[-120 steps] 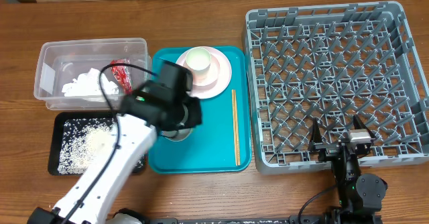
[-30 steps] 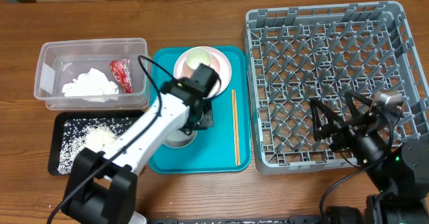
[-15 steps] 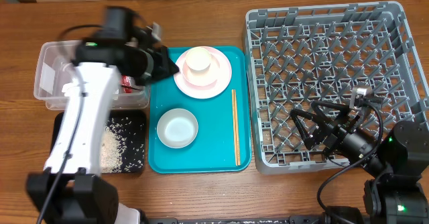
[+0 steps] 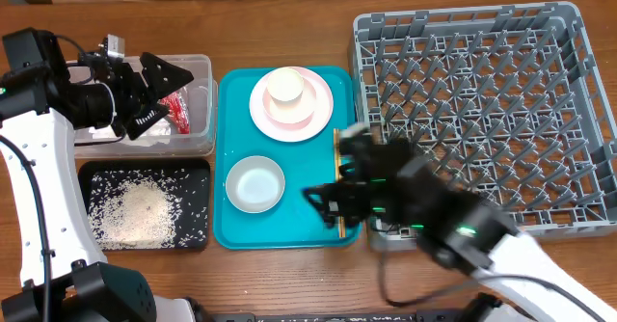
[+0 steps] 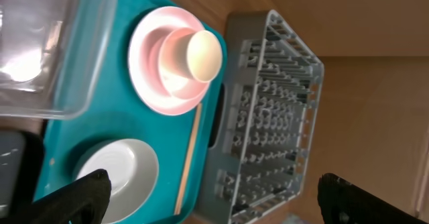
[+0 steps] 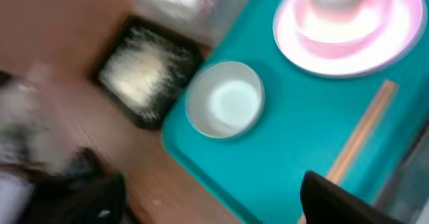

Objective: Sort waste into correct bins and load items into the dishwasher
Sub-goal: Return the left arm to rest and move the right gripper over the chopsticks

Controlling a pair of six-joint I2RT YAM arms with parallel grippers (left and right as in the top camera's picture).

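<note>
My left gripper (image 4: 159, 95) hangs open over the clear tub bin (image 4: 72, 71), with the red wrapper (image 4: 179, 110) beside its fingers. Rice grains lie in the black tray bin (image 4: 92, 173). On the teal tray the pink plate (image 4: 318, 110) carries a pinkish bowl and the cream cup (image 4: 287, 84). The grey-white bowl (image 4: 255, 184) stands upright and empty, and the chopsticks (image 4: 337, 148) lie along the right side. My right gripper (image 4: 333, 201) is open, blurred, above the tray's front right by the chopsticks (image 6: 362, 130). The dishwasher rack (image 4: 482, 110) holds nothing.
The teal tray (image 4: 289, 226) lies between the two bins and the rack. My right arm stretches from the front right across the rack's near left corner. In the left wrist view the plate (image 5: 151, 83), the bowl (image 5: 120, 177) and the rack (image 5: 268, 117) lie ahead.
My left gripper has swung from the tray back over the clear tub and opened. The bowl stands alone on the tray. My right arm has swept left from the rack over the tray.
</note>
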